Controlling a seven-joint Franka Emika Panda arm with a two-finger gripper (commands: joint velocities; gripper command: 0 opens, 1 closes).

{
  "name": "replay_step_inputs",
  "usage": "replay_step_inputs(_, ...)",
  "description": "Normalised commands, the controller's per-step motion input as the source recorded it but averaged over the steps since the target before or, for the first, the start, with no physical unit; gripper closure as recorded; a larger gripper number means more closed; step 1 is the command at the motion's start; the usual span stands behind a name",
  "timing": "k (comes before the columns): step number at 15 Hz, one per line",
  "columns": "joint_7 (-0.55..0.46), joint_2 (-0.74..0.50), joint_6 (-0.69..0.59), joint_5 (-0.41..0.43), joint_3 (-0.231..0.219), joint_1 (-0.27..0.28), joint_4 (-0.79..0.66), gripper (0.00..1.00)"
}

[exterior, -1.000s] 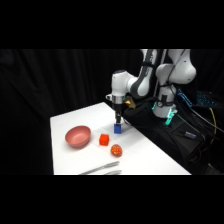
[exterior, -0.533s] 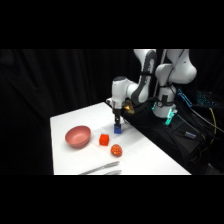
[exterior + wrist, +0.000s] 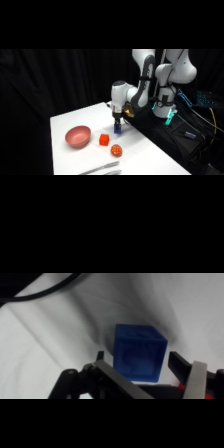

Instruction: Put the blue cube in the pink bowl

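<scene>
Moved: arm has come down slightly; pincer point(image 3: 117, 127) now low.
Pincer: fingers point(image 3: 178, 365) spread either side of blue cube point(image 3: 138, 352), not clamped.
Cube: on bench point(image 3: 145, 160), beside red cube point(image 3: 104, 139).
Pink bowl point(image 3: 77, 136): well left.

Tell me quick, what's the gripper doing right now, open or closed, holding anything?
Gripper: open, fingers on either side of the blue cube, down at the table; not holding it yet.

Robot lab, black curtains point(image 3: 60, 80), cabled equipment point(image 3: 200, 100), white table point(image 3: 145, 160)
</scene>
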Motion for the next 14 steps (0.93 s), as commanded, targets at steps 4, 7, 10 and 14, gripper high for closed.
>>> replay_step_inputs(4,0.0,0.16,0.16,0.127,-0.061,0.111,0.09,0.27)
replay_step_inputs(7,0.02,0.01,0.12,0.101,-0.115,0.151,0.0,0.64)
replay_step_inputs(10,-0.03,-0.19,-0.07,0.101,-0.07,0.11,-0.09,0.74)
replay_step_inputs(14,-0.1,-0.48,-0.33,0.02,-0.056,0.065,-0.18,0.77)
